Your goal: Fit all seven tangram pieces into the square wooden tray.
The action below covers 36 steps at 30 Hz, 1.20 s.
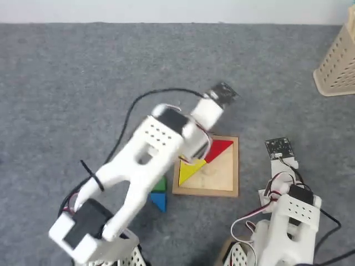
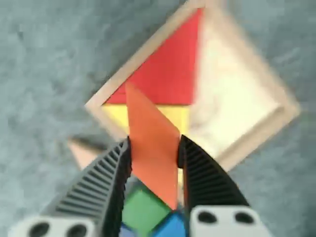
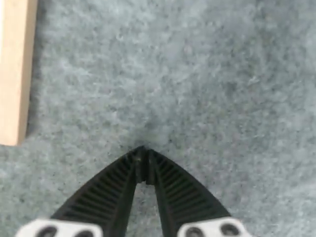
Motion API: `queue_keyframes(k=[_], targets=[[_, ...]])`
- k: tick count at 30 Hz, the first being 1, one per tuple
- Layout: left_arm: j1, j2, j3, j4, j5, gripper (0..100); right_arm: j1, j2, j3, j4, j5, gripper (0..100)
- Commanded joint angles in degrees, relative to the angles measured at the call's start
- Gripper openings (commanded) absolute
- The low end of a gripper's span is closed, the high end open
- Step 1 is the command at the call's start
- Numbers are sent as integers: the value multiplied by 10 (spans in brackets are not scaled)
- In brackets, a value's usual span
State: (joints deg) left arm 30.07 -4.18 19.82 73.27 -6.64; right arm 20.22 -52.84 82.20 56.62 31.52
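Note:
The square wooden tray (image 1: 228, 185) lies on grey carpet and holds a red triangle (image 1: 219, 148) and a yellow triangle (image 1: 191, 171). My left gripper (image 2: 154, 142) is shut on an orange parallelogram (image 2: 153, 148), held above the tray's (image 2: 247, 98) corner where the red triangle (image 2: 168, 74) and yellow triangle (image 2: 181, 114) lie. Green (image 2: 143, 210) and blue (image 2: 170, 227) pieces lie on the carpet under the gripper, beside the tray, and a pale pink piece (image 2: 83, 151) lies outside it. My right gripper (image 3: 141, 152) is shut on nothing just above bare carpet, near the tray's edge (image 3: 15, 69).
The left arm (image 1: 144, 166) stretches from the near left over the tray's left side, with the green (image 1: 160, 184) and blue (image 1: 160, 201) pieces beside it. The right arm (image 1: 294, 213) stands right of the tray. A beige perforated container (image 1: 338, 61) stands far right.

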Motion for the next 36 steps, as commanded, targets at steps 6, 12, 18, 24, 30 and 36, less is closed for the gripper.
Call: queue_keyframes(k=[6, 12, 18, 24, 30, 36], targets=[[76, 4, 24, -109, 84, 130, 6, -14, -2, -13, 11, 6], [98, 77, -16, -133, 90, 130, 6, -14, -2, -13, 11, 6], [98, 119, -52, -123, 104, 135, 6, -14, -2, -13, 11, 6], [98, 120, -51, -125, 109, 192, 6, -14, -2, -13, 11, 6], [96, 117, -52, -126, 109, 199, 6, -14, -2, -12, 11, 6], [64, 51, -33, -117, 98, 128, 6, -14, -2, -12, 11, 6]])
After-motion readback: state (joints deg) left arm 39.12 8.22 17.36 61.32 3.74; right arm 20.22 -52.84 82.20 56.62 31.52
